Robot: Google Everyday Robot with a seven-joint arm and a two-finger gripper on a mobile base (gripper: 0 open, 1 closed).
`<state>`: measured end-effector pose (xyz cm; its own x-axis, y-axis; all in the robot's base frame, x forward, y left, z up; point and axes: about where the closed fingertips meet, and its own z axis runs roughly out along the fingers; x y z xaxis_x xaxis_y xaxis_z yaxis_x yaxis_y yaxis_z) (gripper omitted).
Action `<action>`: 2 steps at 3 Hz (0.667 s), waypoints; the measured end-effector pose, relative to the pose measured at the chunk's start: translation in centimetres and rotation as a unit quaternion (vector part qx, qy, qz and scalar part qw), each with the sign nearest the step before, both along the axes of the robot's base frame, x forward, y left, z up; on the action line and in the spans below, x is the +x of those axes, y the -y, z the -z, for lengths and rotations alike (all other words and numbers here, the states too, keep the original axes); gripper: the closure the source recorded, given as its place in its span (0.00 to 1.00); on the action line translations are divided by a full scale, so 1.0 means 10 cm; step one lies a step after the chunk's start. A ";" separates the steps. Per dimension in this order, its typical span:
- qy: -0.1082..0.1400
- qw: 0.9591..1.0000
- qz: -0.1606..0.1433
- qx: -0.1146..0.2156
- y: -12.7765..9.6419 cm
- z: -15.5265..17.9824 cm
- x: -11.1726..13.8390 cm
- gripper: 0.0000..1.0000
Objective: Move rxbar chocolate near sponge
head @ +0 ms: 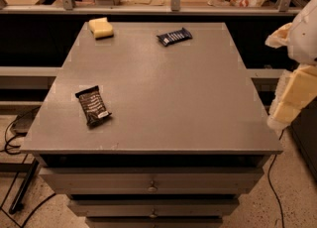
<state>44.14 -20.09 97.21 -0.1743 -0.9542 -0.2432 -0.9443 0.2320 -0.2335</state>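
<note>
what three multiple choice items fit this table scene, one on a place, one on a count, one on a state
1. Where on the table does the rxbar chocolate lie?
A) near-left part
B) far-right corner
C) dead centre

2. How many wrapped bars lie on the table?
A) one
B) two
C) four

3. What state is the rxbar chocolate in?
A) lying flat, touched by nothing
B) held by the gripper
C) stacked on the sponge

Answers:
1 A: in the camera view it lies close to the table's near-left edge.
2 B: the only wrapped bars are the rxbar chocolate and a dark blue wrapper.
3 A: the gripper hangs beyond the table's right edge, and the sponge sits apart at the far-left corner.
</note>
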 end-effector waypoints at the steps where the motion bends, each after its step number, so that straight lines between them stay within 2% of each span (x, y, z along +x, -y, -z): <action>1: -0.004 0.999 -0.045 0.026 -0.36 0.13 0.08 0.00; 2: -0.022 0.995 -0.090 0.046 -0.78 0.36 0.20 0.00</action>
<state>46.16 -12.33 93.66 -0.0150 -0.9452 -0.3261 -0.9814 0.0763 -0.1760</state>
